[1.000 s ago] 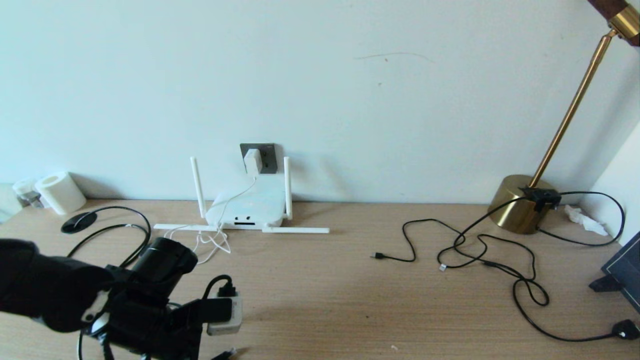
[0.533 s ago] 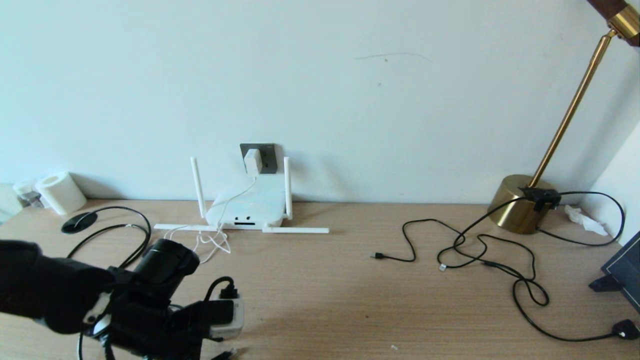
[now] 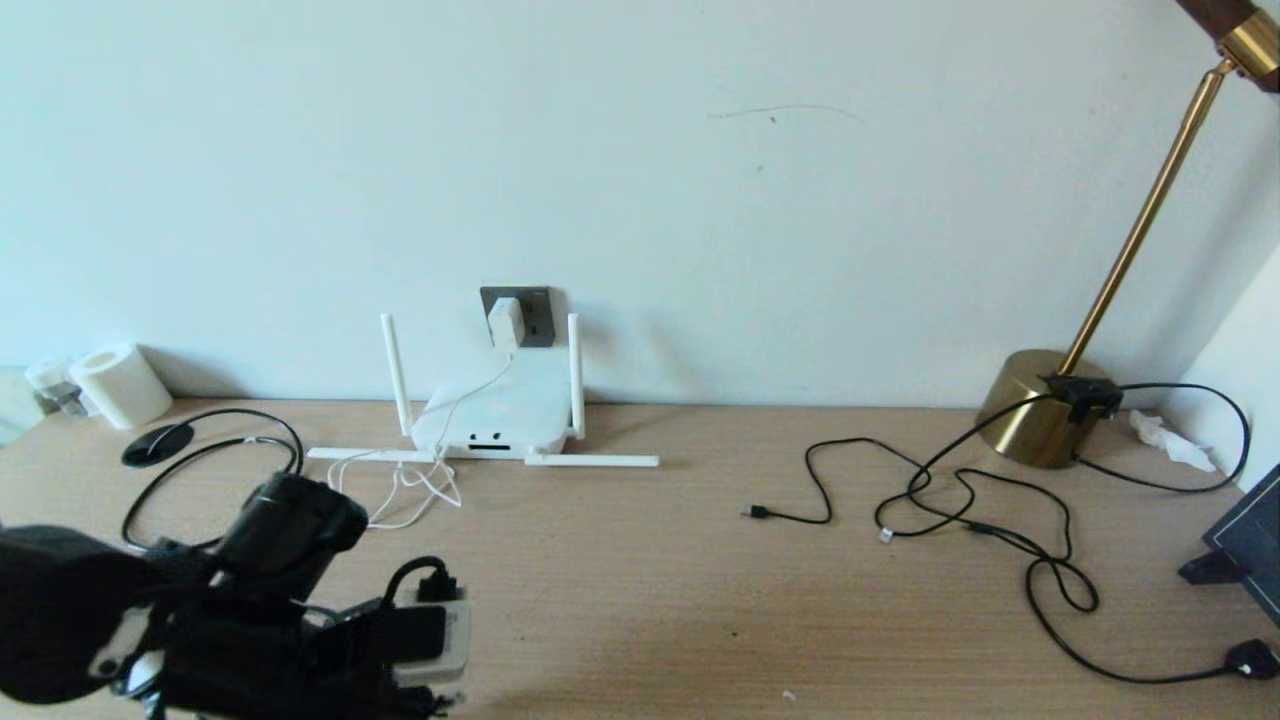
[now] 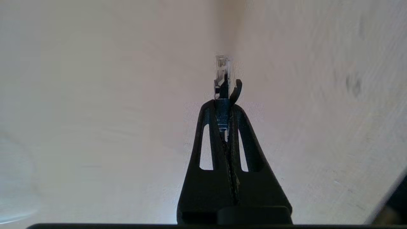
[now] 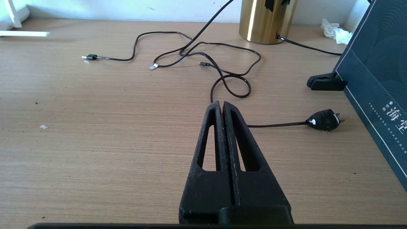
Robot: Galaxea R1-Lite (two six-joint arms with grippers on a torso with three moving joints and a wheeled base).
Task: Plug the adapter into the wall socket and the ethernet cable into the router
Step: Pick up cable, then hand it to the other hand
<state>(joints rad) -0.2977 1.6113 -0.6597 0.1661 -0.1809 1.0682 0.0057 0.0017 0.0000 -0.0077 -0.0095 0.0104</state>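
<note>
1 ethernet cable: clear-tipped black connector, pinched by left gripper.

Left gripper cut off by head view's bottom edge, fingertips hidden under own wrist housing. Ethernet cable vanishes behind left arm; connector seen clearly only in left wrist view, surroundings blurred. Router port detail too small. Lamp head cropped at corner.
</note>
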